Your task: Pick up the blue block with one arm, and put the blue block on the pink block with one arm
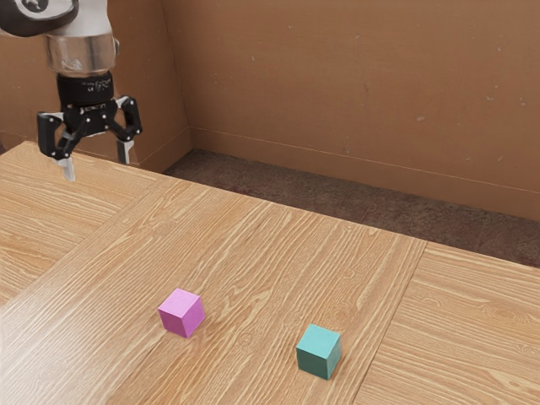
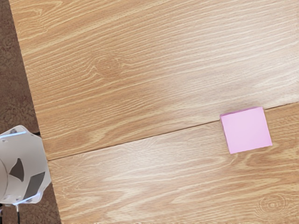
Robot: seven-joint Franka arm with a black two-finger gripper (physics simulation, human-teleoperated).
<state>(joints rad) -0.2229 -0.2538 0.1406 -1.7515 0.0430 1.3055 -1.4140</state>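
arm upright at exterior view's upper left, gripper (image 1: 97, 162) pointing straight down, fingers spread, high over table (image 1: 253, 245). blue block (image 1: 319, 350) on table, well apart from gripper. pink block (image 1: 181, 312) near it, toward exterior view's left.

Arm (image 1: 72, 38) cut off by the exterior view's top edge, above the gripper (image 1: 97, 164). Desk (image 1: 253, 253) cropped at three edges. White rounded body (image 2: 21, 170) clipped in wrist view, not identified.
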